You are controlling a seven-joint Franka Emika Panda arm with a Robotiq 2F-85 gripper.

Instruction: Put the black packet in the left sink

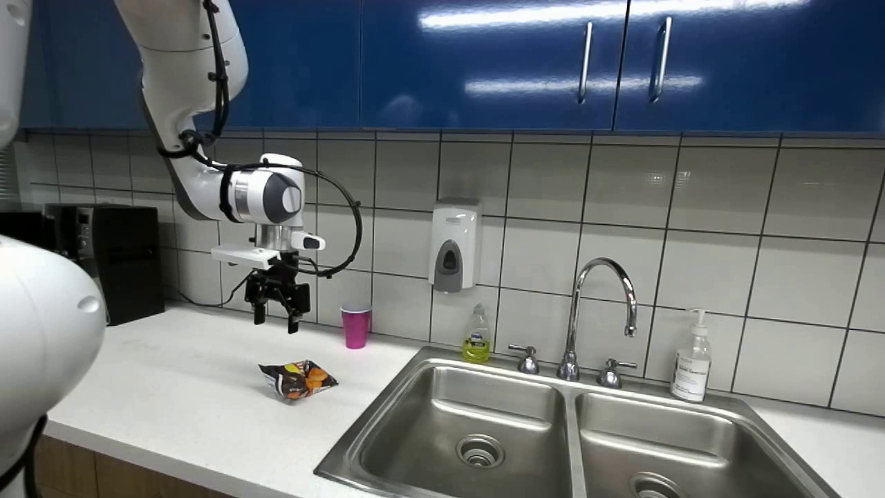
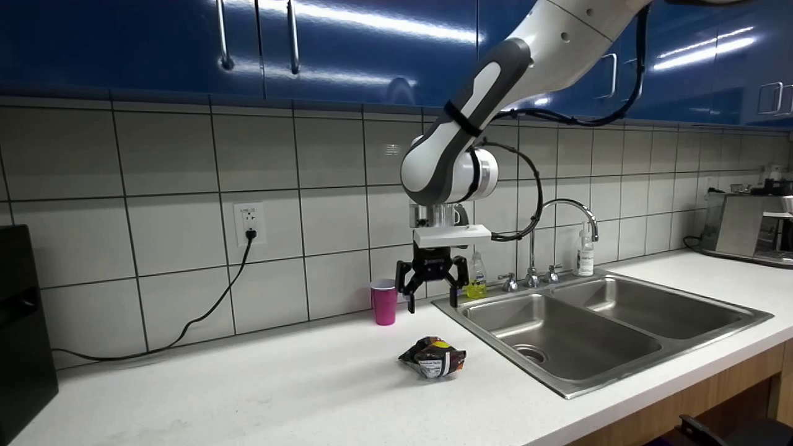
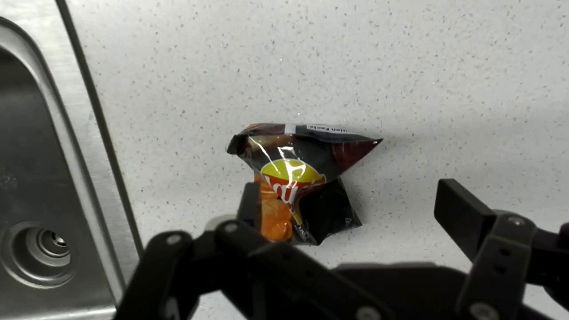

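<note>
The black packet is a small crumpled dark wrapper with orange and yellow patches. It lies on the white counter in both exterior views (image 1: 299,380) (image 2: 433,358), beside the sink. It also shows in the wrist view (image 3: 293,173), near the middle. The left sink is a steel basin with a round drain in both exterior views (image 1: 408,436) (image 2: 582,341); part of it shows at the left edge of the wrist view (image 3: 35,178). My gripper is open and empty above the packet, not touching it (image 1: 276,322) (image 2: 432,302) (image 3: 351,204). One finger hides a little of the packet.
A pink cup (image 1: 356,327) stands by the wall behind the packet. A bottle of yellow-green soap (image 1: 476,337) and a tall faucet (image 1: 571,325) stand behind the sink. The right basin (image 1: 657,436) lies beyond the divider. A black machine (image 1: 114,259) stands on the counter.
</note>
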